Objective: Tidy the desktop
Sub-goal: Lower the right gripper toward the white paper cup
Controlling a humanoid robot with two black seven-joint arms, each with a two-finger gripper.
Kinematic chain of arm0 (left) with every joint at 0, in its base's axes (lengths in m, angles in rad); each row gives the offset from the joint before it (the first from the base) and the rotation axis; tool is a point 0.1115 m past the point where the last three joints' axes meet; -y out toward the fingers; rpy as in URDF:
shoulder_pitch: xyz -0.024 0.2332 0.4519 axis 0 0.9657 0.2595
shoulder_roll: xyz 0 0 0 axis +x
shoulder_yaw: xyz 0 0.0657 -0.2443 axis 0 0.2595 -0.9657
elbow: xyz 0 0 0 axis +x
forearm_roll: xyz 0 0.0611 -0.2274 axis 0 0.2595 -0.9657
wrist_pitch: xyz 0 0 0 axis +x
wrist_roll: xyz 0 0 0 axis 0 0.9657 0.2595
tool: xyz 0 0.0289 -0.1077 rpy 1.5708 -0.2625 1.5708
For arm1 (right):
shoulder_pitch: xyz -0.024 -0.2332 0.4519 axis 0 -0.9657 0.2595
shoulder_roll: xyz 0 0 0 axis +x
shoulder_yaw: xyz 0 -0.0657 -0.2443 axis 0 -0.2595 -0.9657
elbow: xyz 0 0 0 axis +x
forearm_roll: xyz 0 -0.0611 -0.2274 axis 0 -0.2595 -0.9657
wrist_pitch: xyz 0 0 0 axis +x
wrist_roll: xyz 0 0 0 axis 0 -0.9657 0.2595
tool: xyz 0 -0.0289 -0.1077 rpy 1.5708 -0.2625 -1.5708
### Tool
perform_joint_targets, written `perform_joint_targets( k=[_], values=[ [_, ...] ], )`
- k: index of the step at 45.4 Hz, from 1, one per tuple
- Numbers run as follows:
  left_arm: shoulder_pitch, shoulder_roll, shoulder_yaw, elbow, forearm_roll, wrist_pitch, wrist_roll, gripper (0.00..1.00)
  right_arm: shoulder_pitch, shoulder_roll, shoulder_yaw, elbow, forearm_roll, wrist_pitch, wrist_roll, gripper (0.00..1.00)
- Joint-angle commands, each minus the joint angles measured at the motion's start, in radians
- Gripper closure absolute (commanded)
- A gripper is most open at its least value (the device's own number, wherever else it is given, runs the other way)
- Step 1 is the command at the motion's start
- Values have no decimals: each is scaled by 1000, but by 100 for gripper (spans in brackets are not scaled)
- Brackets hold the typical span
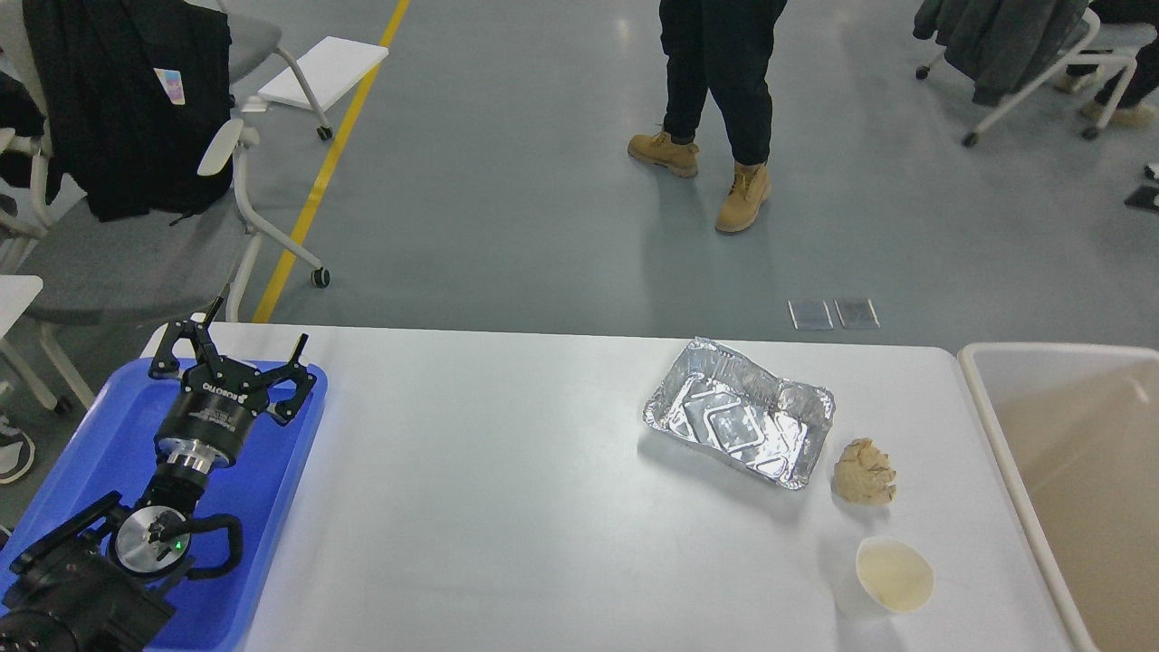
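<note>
Paper cup (895, 574): near right table edge, empty, light.
Crumpled paper (865, 472): just behind the cup.
Foil tray (738, 412): toward far edge.
Left claw (237, 349): spread, empty, above blue tray (81, 453) at table's (471, 489) left end.
Risk: a long reach could tip the cup.
</note>
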Motion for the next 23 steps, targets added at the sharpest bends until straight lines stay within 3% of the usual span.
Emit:
perform_joint_targets(
  k=[1, 5, 10, 18, 23],
  values=[
    [1, 0, 0, 2, 0, 0, 0, 1, 267, 253, -312, -12, -165, 49, -18, 0],
    [1, 0, 0, 2, 0, 0, 0, 1, 365, 424, -504, -12, -150, 58, -17, 0],
    [1, 0, 0, 2, 0, 0, 0, 1, 410, 565, -612, -3, -134, 118, -15, 0],
    [1, 1, 0, 2, 0, 0, 0, 1, 470, 648, -626, 63, -133, 349, -14, 0],
    [1, 0, 0, 2, 0, 0, 0, 1, 522, 677, -635, 141, -108, 417, -15, 0]
  ],
)
